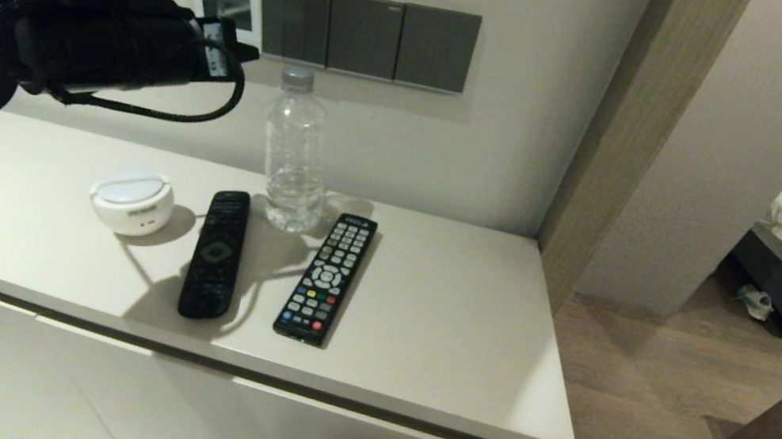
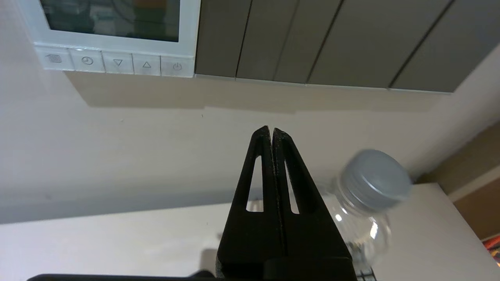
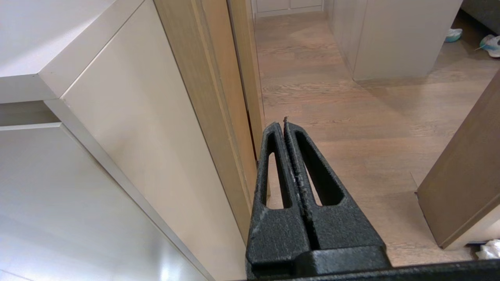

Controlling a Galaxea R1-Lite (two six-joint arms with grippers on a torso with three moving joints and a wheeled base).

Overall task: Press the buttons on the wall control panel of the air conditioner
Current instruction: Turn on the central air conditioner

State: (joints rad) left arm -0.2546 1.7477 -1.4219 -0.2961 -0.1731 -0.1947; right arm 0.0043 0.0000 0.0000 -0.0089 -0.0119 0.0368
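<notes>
The white wall control panel [image 1: 227, 4] with a dark screen hangs on the wall left of the dark grey switch plates; it also shows in the left wrist view [image 2: 111, 23]. Its row of pale buttons [image 2: 117, 62] runs along its lower edge. My left gripper [image 2: 271, 130] is shut and empty, raised in front of the wall, below the panel and to the right of its buttons, not touching it. In the head view the gripper [image 1: 247, 53] hides the panel's lower edge. My right gripper [image 3: 284, 124] is shut and empty, parked low beside the cabinet, over the wooden floor.
Dark grey switch plates [image 1: 365, 36] sit right of the panel. On the cabinet top [image 1: 437, 324] stand a clear water bottle [image 1: 295, 154], two black remotes [image 1: 216, 253] [image 1: 326, 277] and a round white device [image 1: 131, 200]. A doorway opens at the right.
</notes>
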